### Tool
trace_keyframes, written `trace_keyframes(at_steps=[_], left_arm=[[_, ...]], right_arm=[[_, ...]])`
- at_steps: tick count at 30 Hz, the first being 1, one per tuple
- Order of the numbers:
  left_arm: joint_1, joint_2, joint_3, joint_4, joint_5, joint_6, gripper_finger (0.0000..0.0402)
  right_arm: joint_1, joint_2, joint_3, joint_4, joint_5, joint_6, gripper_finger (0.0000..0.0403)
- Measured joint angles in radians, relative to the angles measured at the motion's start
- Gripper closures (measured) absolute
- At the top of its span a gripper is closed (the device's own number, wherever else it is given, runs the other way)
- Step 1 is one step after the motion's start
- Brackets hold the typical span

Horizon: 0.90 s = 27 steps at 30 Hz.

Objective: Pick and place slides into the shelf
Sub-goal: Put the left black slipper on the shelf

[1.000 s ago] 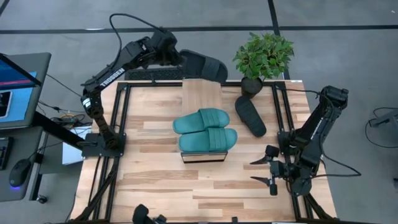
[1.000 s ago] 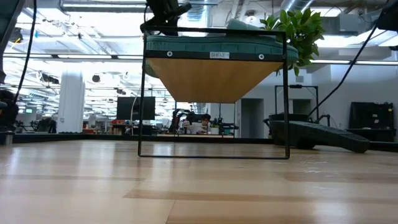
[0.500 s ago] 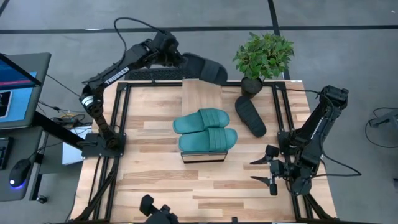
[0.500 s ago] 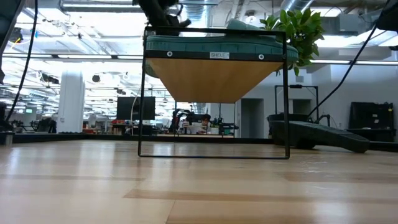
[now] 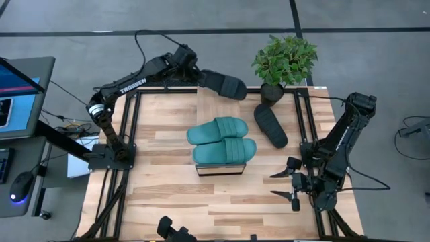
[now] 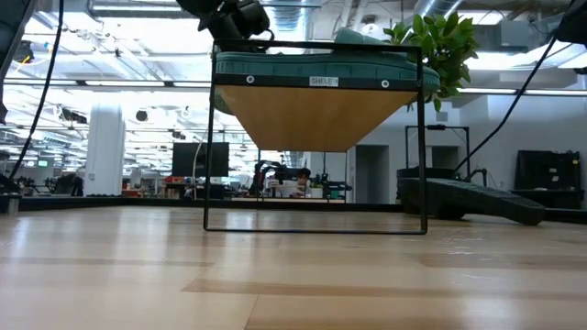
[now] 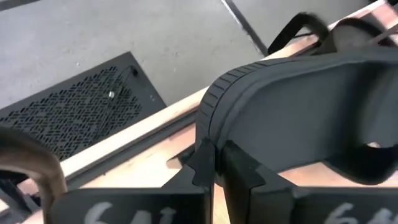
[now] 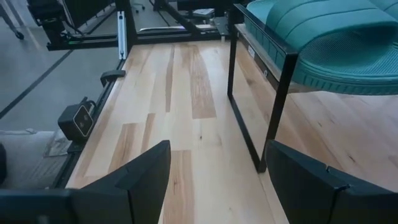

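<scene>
Worktop [image 5: 168, 195] — high view takes in the whole layout. Shelf [image 5: 219, 168] stands mid-worktop with two teal slides [image 5: 220, 140] side by side on its top. One black slide [image 5: 270, 125] lies flat on the worktop just right of the shelf, near a potted plant [image 5: 284, 62] at the back edge.

Low view shows the shelf's thin black frame [image 6: 316, 229] and the open space under its top; the teal slides' soles show along the top edge.

Left pincer [image 5: 196, 72] — at the back edge, clamped shut on the heel of the second black slide [image 5: 225, 84], held clear of the worktop. Left wrist view shows the fingers [image 7: 205, 165] pinching its ribbed rim.

Right pincer [image 5: 290, 181] — spread wide, holding nothing, at the worktop's right side.
</scene>
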Motion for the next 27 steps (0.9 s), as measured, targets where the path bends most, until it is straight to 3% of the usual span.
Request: trace_keyframes(at_steps=[27], left_arm=[[-0.063, -0.001, -0.042, -0.146, -0.052, -0.065, 0.0401]], right_arm=[[0.002, 0.0, 0.0, 0.029, -0.001, 0.0, 0.0148]])
